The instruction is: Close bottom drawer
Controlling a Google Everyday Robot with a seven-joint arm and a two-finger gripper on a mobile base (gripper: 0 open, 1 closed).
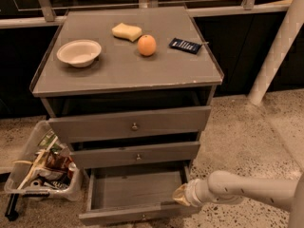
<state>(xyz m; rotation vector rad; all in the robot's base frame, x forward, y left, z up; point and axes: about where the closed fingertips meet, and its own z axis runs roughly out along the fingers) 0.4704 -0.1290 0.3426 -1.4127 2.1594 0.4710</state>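
Observation:
The bottom drawer [137, 213] of the grey cabinet is pulled far out, its empty inside showing, with a small round knob on its low front panel. The middle drawer [135, 154] and the top drawer [130, 123] above it stand shut or nearly so. My gripper [179, 195] comes in from the right on a white arm and sits at the drawer's right front corner, close to its side wall.
On the cabinet top [123, 70] lie a white bowl [79, 52], a yellow sponge [127, 31], an orange [147, 45] and a dark wrapped snack bar. A clear bin of clutter [42, 167] stands on the floor left of the cabinet. A white post [278, 46] rises at right.

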